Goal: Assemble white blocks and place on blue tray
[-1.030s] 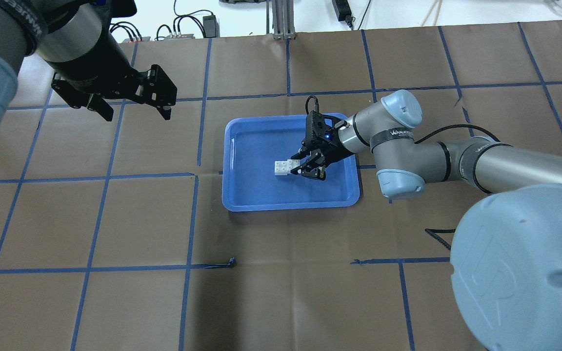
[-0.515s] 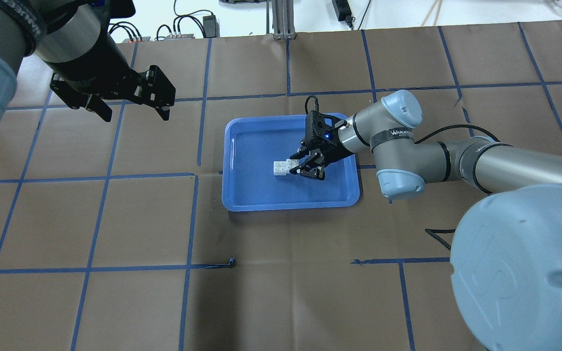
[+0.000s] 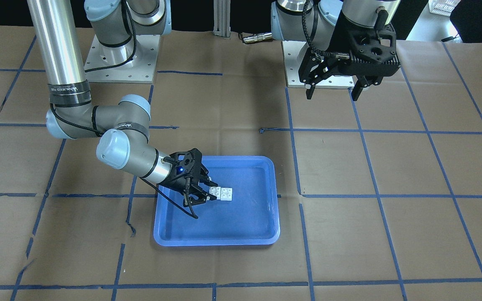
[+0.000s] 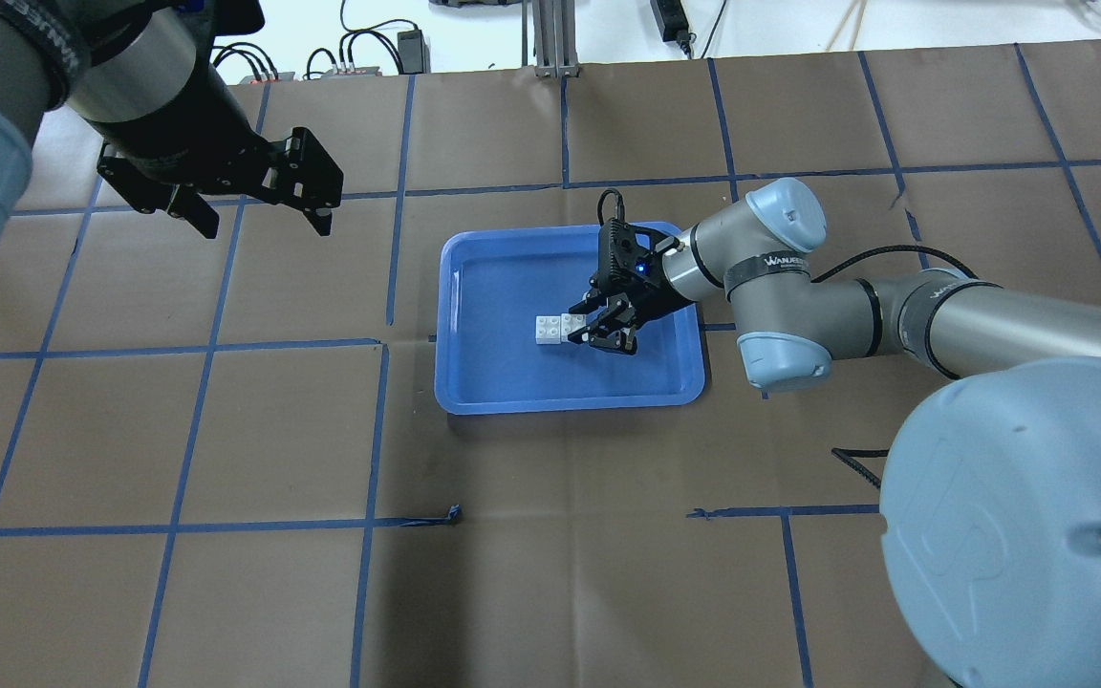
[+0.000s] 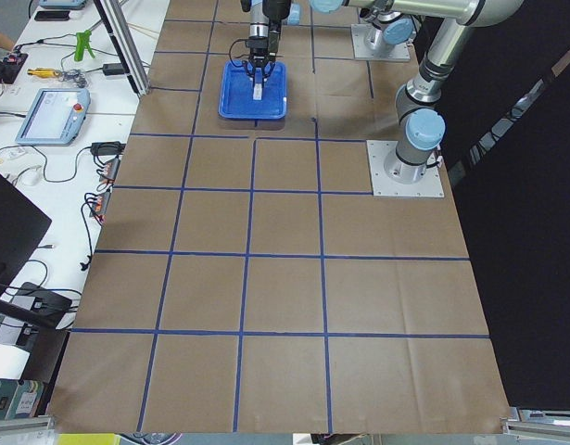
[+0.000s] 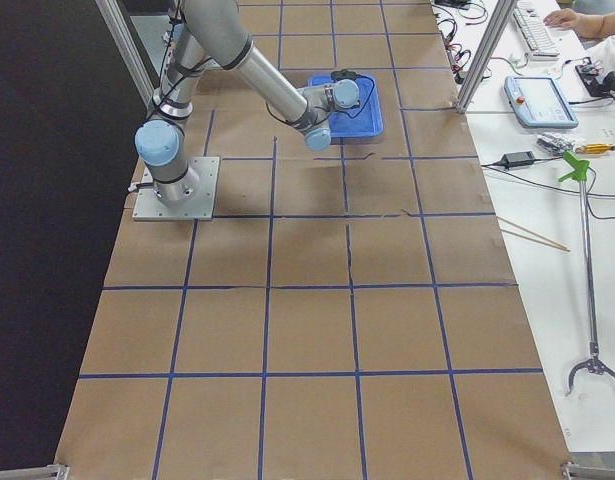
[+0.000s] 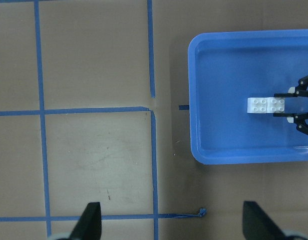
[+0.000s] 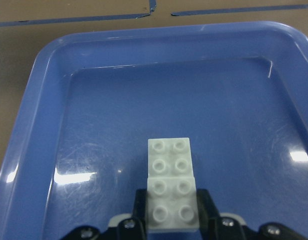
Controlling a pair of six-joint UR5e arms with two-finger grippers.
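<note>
The two white blocks (image 4: 550,329) are joined end to end into one short bar, on or just above the floor of the blue tray (image 4: 512,382). My right gripper (image 4: 581,328) reaches in low from the right and is shut on the bar's near block. In the right wrist view the fingers (image 8: 139,212) press both sides of the near block while the far block (image 8: 169,152) sticks out ahead. The bar also shows in the front view (image 3: 221,193) and the left wrist view (image 7: 265,104). My left gripper (image 4: 264,227) is open and empty, high above the table, left of the tray.
The table is brown paper with a grid of blue tape lines (image 4: 388,268). The tray's raised rim (image 3: 275,196) surrounds the bar. The right arm's elbow (image 4: 780,287) and cable (image 4: 895,253) hang over the table to the right of the tray.
The left gripper has stayed about where it was. The right gripper and the white bar stay about where they were in the tray.
</note>
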